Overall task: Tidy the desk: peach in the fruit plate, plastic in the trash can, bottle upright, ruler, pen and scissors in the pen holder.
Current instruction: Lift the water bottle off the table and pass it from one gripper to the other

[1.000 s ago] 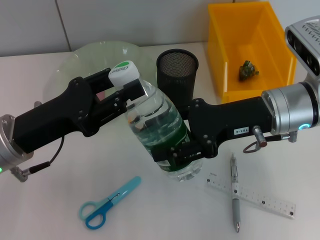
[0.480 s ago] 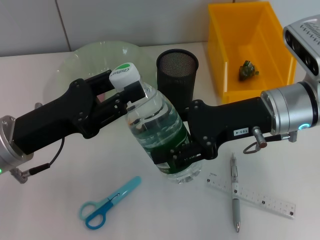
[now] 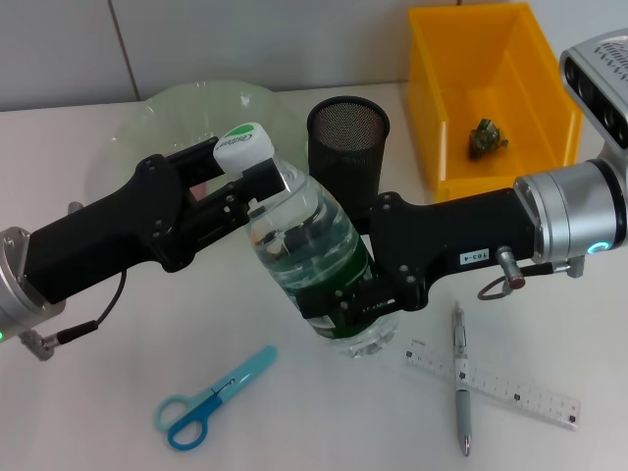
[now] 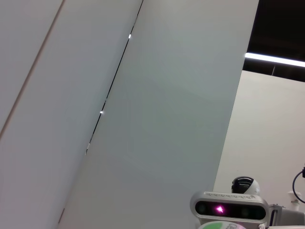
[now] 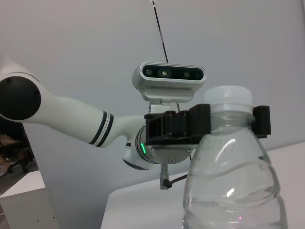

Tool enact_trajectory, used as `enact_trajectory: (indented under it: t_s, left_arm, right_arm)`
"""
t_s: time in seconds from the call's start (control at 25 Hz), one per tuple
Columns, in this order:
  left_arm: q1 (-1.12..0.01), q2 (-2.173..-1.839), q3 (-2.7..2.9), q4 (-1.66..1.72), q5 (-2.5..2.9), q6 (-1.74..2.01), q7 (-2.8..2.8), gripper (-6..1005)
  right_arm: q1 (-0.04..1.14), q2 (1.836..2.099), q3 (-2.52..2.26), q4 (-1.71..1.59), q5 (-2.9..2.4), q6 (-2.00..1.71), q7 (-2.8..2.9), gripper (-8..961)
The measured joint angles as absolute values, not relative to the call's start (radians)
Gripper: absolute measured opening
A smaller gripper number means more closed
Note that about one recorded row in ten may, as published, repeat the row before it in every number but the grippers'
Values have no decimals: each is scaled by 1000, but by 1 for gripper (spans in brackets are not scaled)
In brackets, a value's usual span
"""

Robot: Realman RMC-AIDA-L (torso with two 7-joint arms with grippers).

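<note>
Gripping the neck of the clear plastic water bottle just under its white cap, the left gripper held it tilted near the desk's middle. The right gripper clamped its base. Both grippers were holding the bottle still; judging so, the base next needed lowering flat. Blue scissors lay by the front edge, silver pen crossing clear ruler rightward.

The fruit plate lies partly behind the left hand — the bottle hides the right hand's far fingertip.
</note>
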State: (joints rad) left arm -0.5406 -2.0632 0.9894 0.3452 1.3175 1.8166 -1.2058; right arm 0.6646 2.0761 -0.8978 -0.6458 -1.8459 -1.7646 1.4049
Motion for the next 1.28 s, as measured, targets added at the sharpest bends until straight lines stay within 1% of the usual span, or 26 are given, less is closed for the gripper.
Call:
enact_trajectory:
  t_s: [1.28]
  left_arm:
    - [-540, -2062, 989, 345, 1322, 1814, -1206, 446]
  right_arm:
    - [667, 2075, -900, -661, -1844, -1754, 1409, 753]
